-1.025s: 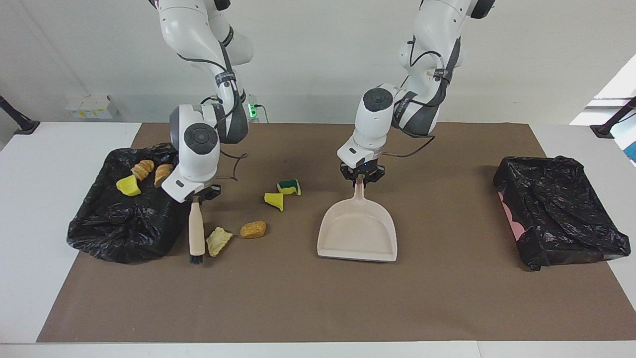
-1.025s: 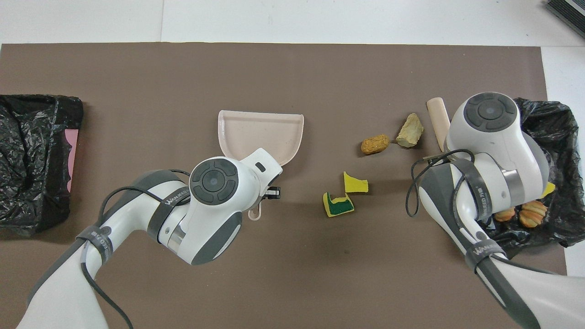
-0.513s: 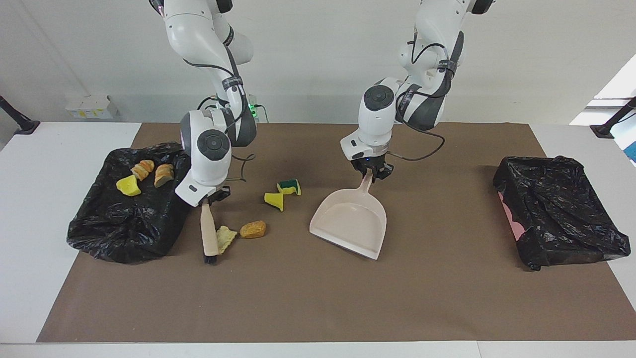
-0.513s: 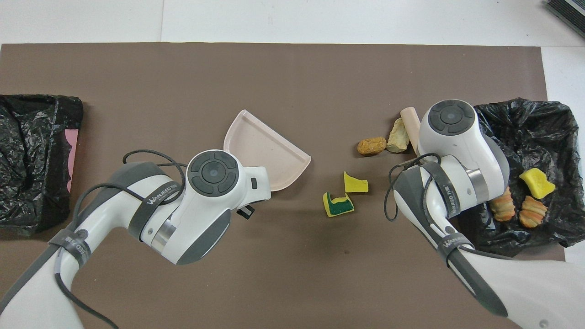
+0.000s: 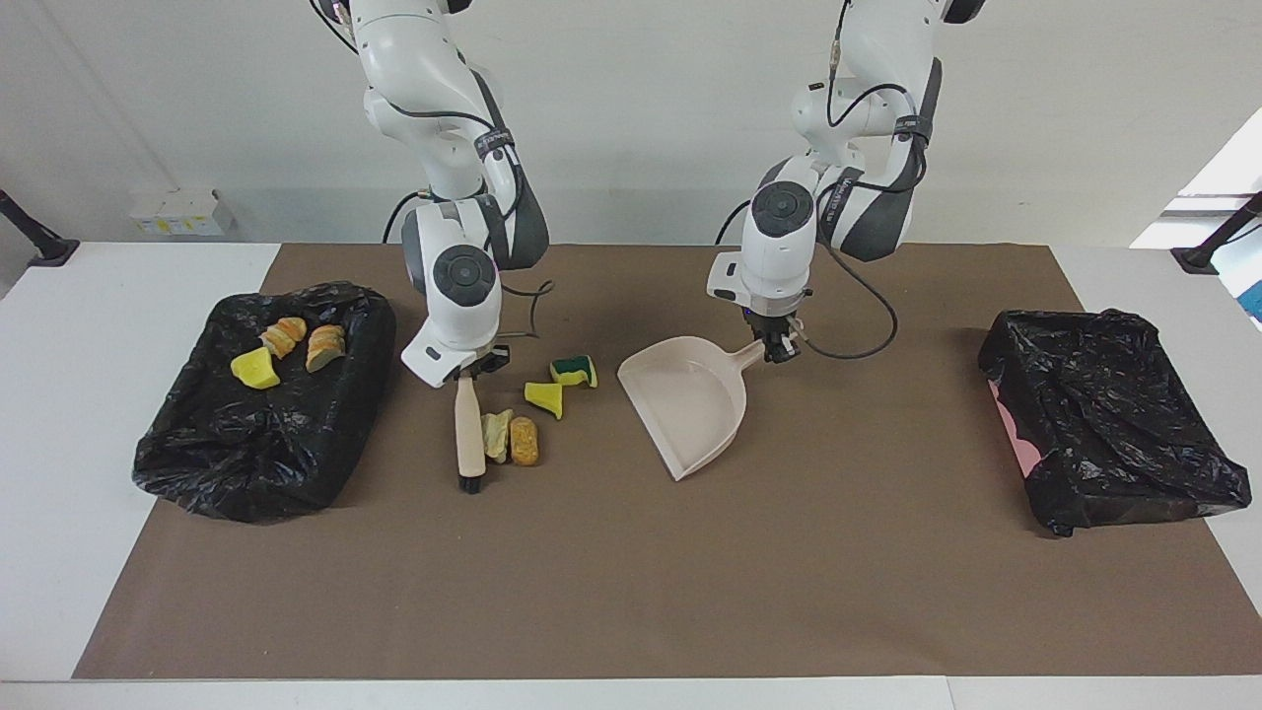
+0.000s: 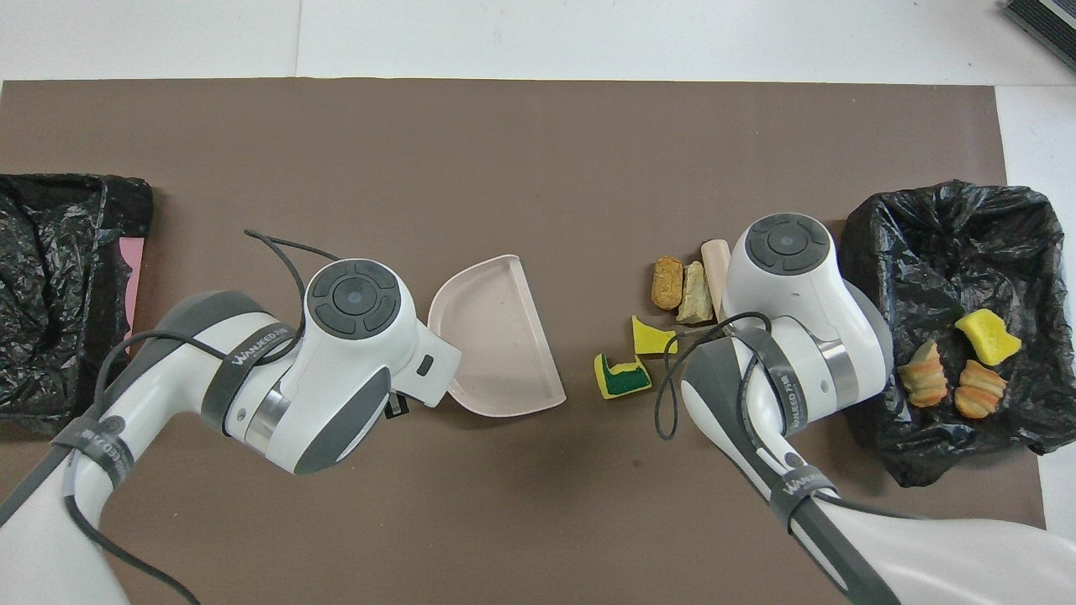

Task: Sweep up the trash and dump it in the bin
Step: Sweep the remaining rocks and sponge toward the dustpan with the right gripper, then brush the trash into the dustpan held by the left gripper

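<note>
My right gripper [image 5: 471, 370] is shut on the top of a beige brush [image 5: 467, 429], whose bristles touch the brown mat. A pale tan chunk [image 5: 496, 434] leans on the brush, and an orange-brown lump [image 5: 524, 440] lies against the chunk. Nearer to the robots lie a yellow sponge piece [image 5: 544, 397] and a green-and-yellow one [image 5: 574, 370]. My left gripper [image 5: 779, 347] is shut on the handle of the beige dustpan [image 5: 690, 399], whose mouth faces this trash. From overhead I see the dustpan [image 6: 496, 336], lump [image 6: 667, 281] and chunk [image 6: 694, 291]; both grippers are hidden under their wrists.
A black-bagged bin [image 5: 246, 463] at the right arm's end holds a yellow sponge [image 5: 254, 369] and two bread-like pieces [image 5: 284, 335]. Another black-bagged bin [image 5: 1114, 414] with a pink edge stands at the left arm's end. The brown mat [image 5: 631, 592] covers most of the table.
The right arm swept the brush toward the dustpan, pushing the tan chunk and orange lump together near the sponges. The left arm turned the dustpan's mouth toward the trash.
</note>
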